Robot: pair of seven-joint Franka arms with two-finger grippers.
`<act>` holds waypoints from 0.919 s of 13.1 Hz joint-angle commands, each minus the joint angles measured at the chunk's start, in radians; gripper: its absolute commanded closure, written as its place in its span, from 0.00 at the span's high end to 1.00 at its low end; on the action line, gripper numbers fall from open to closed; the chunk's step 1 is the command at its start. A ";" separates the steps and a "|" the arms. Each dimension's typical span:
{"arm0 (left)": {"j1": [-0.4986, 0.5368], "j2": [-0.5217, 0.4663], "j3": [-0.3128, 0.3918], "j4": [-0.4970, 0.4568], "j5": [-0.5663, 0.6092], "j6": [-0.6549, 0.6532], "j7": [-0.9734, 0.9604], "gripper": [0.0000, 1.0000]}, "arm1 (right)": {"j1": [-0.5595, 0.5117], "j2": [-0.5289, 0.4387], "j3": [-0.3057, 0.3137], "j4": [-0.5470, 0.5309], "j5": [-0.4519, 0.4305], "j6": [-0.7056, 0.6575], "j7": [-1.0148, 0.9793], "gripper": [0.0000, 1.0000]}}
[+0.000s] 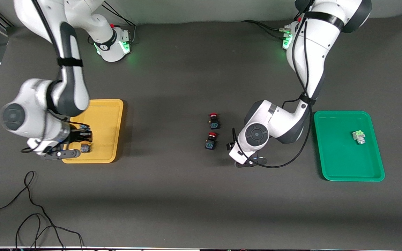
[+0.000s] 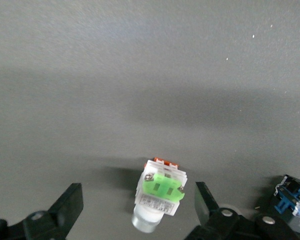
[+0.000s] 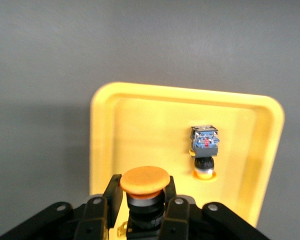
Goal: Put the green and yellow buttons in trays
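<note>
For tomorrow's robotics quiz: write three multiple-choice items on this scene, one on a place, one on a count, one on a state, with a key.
1. Where does the green button seen from the front lie?
A. in the green tray
B. in the yellow tray
C. on the bare table

2. How many red-capped switches lie mid-table?
A. one
B. two
C. four

3. What is the right end effector doing?
A. hanging open
B. shut on nothing
C. shut on a yellow-capped button over the yellow tray

Key:
1 A, since it rests on the green tray's floor.
2 B, since the front view shows two, one nearer the camera.
3 C, since the right wrist view shows the fingers clamping its body.
</note>
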 commanded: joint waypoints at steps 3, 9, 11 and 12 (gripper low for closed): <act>-0.027 0.049 0.015 0.012 0.042 0.052 -0.021 0.99 | -0.004 0.158 0.051 -0.072 0.285 0.140 -0.252 0.17; -0.027 0.064 0.015 0.012 0.042 0.076 -0.028 0.00 | -0.004 0.169 0.046 -0.047 0.328 0.129 -0.271 1.00; -0.027 0.060 0.015 0.013 0.042 0.075 -0.029 0.00 | -0.001 0.154 0.031 -0.018 0.325 0.065 -0.250 1.00; -0.026 0.055 0.015 0.015 0.041 0.066 -0.029 0.00 | 0.015 0.150 -0.019 0.011 0.324 0.004 -0.227 1.00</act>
